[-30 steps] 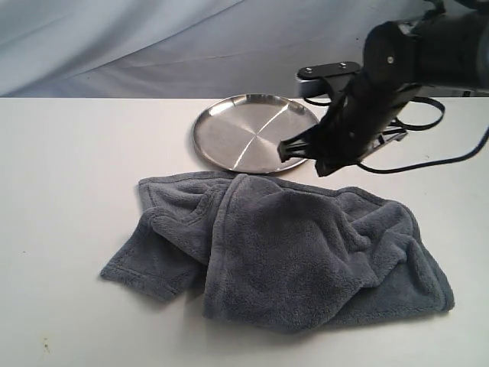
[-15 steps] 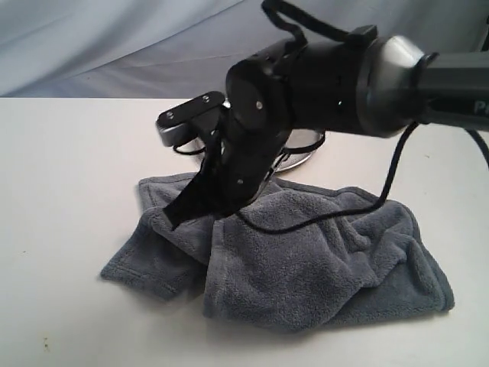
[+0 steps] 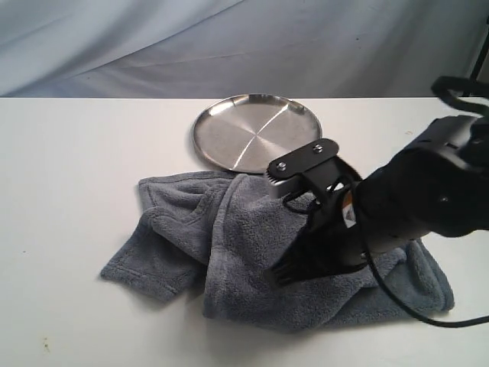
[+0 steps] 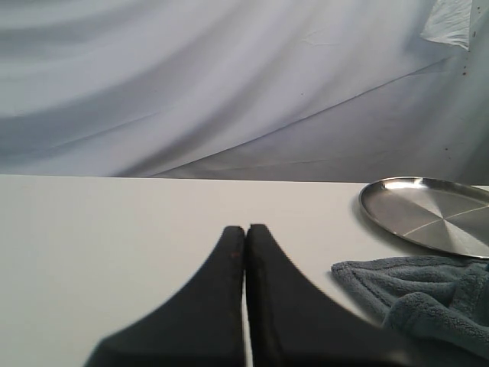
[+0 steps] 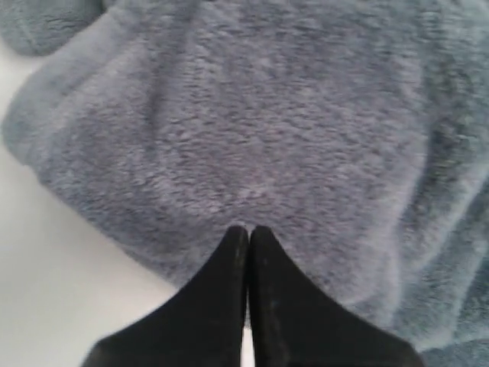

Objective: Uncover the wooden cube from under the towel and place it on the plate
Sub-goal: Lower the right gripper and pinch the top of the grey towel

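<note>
Blue-grey towel [image 3: 229,245] lies bunched just beside the plate [image 3: 229,138]; the right gripper [image 3: 279,277], jaws pressed together, hovers above it, while the left gripper [image 4: 246,229] is clenched on nothing.

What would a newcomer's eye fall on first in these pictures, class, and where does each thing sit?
The bulky black arm's right pincer, shut, points down at the crumpled blue-grey towel near the middle of the white table. Just behind the towel lies the shiny silver plate. No wooden cube shows in any view.
</note>
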Controlling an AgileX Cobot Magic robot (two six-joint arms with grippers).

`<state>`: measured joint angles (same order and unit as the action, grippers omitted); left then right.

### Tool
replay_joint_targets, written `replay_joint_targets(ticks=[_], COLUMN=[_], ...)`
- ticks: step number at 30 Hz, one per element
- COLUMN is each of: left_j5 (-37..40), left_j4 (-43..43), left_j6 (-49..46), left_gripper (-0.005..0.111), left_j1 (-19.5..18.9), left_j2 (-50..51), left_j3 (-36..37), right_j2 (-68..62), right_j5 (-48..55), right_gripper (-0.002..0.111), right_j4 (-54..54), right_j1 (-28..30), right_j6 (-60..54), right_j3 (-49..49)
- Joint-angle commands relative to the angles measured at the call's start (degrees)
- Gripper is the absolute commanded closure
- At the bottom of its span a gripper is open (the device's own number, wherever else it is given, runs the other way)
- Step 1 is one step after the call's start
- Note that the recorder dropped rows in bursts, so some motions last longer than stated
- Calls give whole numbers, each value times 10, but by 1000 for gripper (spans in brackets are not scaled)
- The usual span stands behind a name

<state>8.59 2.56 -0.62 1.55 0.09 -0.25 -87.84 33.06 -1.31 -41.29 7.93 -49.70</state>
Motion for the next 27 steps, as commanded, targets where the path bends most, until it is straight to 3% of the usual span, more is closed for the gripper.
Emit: replay_joint_targets(ticks=[1,7,12,15,22,27], left_j5=[-2,-2,-2,-2,-2,-2], left_j4=[0,0,0,0,0,0], left_j6=[-1,1,1,1,1,1], left_gripper=[105,105,105,105,105,105], left_j1=[0,0,0,0,0,0], left_j2=[-1,-1,-1,-1,-1,-1], left_j3=[3,3,3,3,3,3], right_j2=[9,10,10,10,7,-11], right_j5=[-25,-127,-154,-154,-154,-164], right_gripper=[108,108,106,92,35,30], right_j4=[2,18,18,18,17,13], right_j1=[42,54,53,53,53,53], right_j6=[9,16,16,8,-61,-71], right_j3=[5,5,5,5,5,5])
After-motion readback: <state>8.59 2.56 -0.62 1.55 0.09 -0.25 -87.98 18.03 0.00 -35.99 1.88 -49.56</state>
